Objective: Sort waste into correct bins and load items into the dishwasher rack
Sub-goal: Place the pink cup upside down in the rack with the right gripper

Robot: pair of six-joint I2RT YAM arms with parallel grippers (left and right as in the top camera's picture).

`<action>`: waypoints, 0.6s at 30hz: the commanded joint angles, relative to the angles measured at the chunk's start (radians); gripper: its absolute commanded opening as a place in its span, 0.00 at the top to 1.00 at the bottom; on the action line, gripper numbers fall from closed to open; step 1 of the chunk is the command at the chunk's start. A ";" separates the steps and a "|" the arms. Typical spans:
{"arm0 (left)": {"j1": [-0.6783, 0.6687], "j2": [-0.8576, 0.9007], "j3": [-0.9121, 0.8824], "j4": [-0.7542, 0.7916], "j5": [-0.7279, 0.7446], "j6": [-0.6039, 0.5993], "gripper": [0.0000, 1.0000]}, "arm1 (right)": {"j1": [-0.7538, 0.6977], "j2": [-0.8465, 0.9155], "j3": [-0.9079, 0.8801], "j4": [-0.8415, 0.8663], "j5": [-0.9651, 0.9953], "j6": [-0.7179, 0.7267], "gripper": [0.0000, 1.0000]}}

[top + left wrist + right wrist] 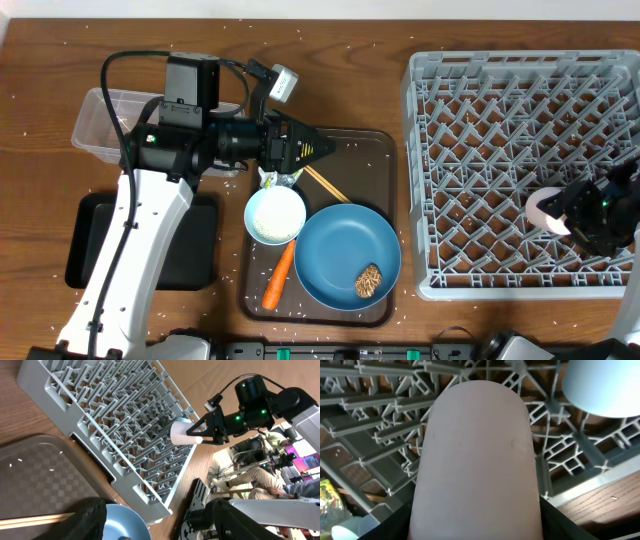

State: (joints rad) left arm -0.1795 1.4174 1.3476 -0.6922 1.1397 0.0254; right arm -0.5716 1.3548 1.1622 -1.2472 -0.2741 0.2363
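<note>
Our right pincer (565, 212) is clenching the pink cup (542, 213), its fingers pressing on two sides. We are holding the cup over the rack (415, 180), a little toward 5 o'clock from the rack's middle. In the left wrist view it is hanging clear above the pegs, touching none.

The cup is roughly upright. Its long axis is running nearly straight up and down, in line with the fingers, and the free end is pointing down. We cannot tell whether that end is the mouth or the base. A blue cup (605, 385) is sitting in the rack just beside it, at 1 o'clock in the right wrist view.

We are judging the step in hand to be loading the pink cup. Next we are likely needing to have it mouth down, lower it between pegs away from the blue cup, and only then let go.

At 9 o'clock of the rack, the tray (372, 160) is carrying the plate (335, 245), bowl (275, 215), carrot (279, 275) and chopsticks (325, 183). Our left pincer (325, 150) is hovering over the tray's 12 o'clock edge, and it is released.
</note>
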 commanded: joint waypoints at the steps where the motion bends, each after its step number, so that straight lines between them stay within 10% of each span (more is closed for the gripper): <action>1: 0.004 -0.017 0.016 0.000 -0.008 -0.005 0.31 | -0.003 0.019 -0.013 -0.020 0.015 -0.036 0.45; 18: 0.004 -0.017 0.016 0.000 -0.008 -0.005 0.31 | -0.003 0.010 -0.006 0.020 -0.078 -0.036 0.46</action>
State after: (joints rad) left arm -0.1795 1.4174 1.3476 -0.6922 1.1366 0.0254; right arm -0.5716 1.3663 1.1618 -1.2148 -0.3031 0.2153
